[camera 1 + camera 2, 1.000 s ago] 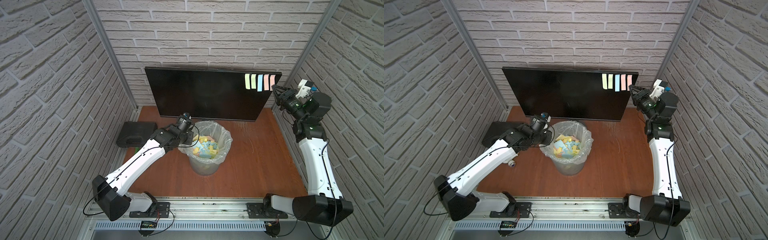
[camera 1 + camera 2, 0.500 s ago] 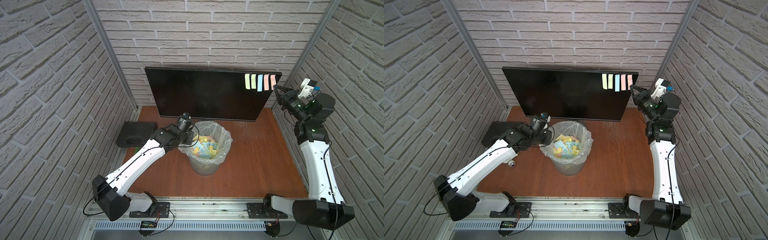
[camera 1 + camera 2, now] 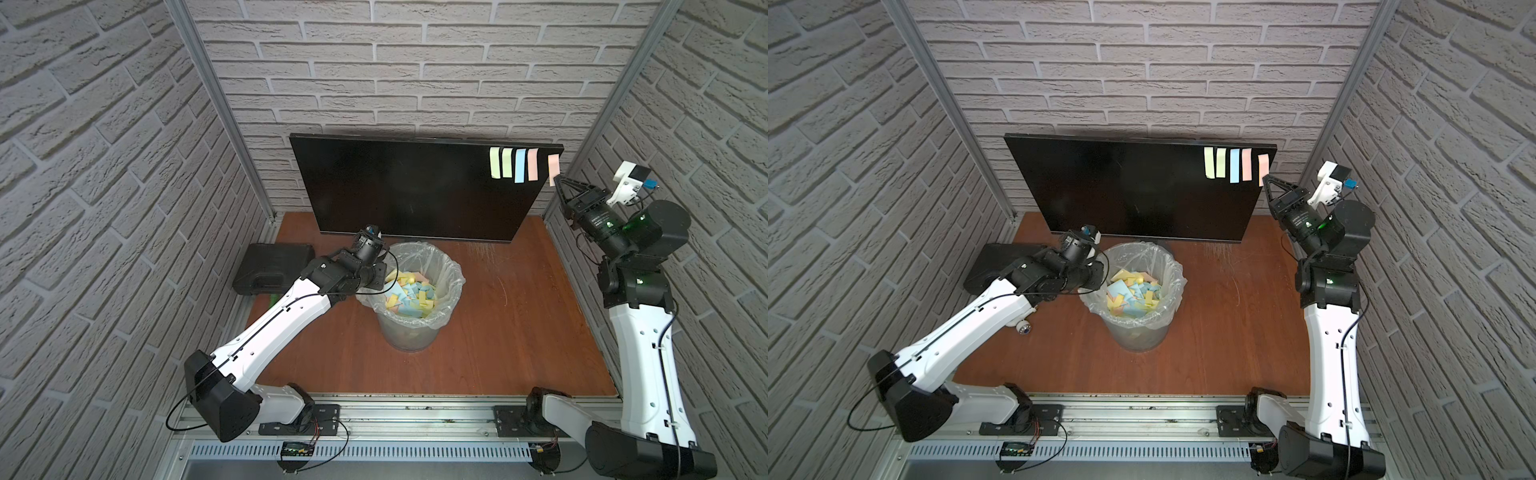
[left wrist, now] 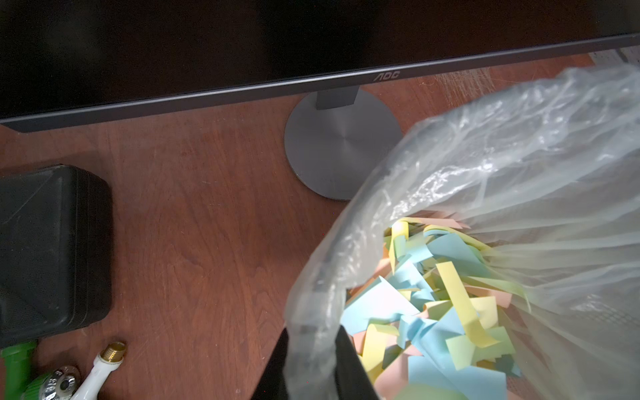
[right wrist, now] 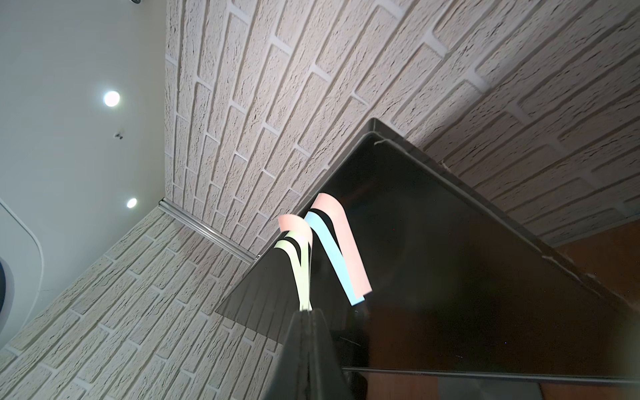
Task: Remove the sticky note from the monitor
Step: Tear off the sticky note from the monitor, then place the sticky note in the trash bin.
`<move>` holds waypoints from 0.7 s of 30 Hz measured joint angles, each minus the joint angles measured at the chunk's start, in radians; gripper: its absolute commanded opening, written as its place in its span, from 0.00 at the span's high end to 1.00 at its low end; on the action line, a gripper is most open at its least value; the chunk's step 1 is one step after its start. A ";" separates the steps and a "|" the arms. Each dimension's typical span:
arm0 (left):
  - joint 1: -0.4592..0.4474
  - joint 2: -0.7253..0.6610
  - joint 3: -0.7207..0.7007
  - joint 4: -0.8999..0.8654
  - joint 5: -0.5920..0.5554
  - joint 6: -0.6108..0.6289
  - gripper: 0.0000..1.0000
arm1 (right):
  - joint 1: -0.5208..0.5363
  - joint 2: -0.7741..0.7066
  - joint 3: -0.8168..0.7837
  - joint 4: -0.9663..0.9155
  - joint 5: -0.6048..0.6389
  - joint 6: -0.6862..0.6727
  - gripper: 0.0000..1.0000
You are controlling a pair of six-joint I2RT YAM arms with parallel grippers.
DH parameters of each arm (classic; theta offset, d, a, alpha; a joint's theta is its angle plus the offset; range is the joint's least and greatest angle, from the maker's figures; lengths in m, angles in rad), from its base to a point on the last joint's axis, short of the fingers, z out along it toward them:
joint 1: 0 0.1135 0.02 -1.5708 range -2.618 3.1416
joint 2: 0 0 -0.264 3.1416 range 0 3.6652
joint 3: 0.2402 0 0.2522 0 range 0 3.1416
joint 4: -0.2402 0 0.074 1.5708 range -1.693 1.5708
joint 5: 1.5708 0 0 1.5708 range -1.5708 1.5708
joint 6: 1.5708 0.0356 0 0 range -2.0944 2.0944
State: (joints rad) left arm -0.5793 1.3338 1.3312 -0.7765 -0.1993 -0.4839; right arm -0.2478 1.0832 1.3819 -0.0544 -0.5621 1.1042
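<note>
The monitor (image 3: pixel 415 187) (image 3: pixel 1121 187) stands at the back of the table. Near its top right corner two green sticky notes, a blue one (image 3: pixel 520 165) and a pink one (image 3: pixel 533 164) hang in a row. My right gripper (image 3: pixel 557 179) (image 5: pixel 308 311) is shut on the lower end of another pink sticky note (image 3: pixel 553 166) (image 5: pixel 294 225). That note stands apart from the row at the screen's right edge, its top end curling. My left gripper (image 4: pixel 311 367) (image 3: pixel 380 278) is shut on the plastic-lined rim of the bin (image 3: pixel 405 336).
The bin (image 3: pixel 1138 332) holds several loose coloured notes and stands in front of the monitor's round foot (image 4: pixel 341 145). A black case (image 3: pixel 272 268) lies at the left, with small green and white fittings (image 4: pixel 104 360) beside it. Brick walls close in on both sides.
My right gripper has closed fully on the rightmost pink note and drawn it a little to the right, out of the row. The left arm has not moved.
</note>
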 measured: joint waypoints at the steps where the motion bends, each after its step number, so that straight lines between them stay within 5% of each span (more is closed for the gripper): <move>1: 0.000 0.000 0.000 0.000 0.000 0.000 0.80 | 0.006 -0.013 -0.014 -0.003 0.002 -0.001 0.97; 9: 0.000 0.000 0.000 0.000 0.000 0.000 0.80 | 0.174 -0.138 -0.124 -0.100 0.030 -0.095 0.97; 21: 0.000 0.000 0.000 0.000 0.000 -0.008 0.80 | 0.653 -0.145 -0.224 -0.292 0.194 -0.404 0.97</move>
State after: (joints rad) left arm -0.5793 1.3338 1.3312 -0.7765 -0.1993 -0.4919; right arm 0.4057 0.9386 1.1576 -0.3466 -0.3679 0.6998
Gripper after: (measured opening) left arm 0.204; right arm 0.052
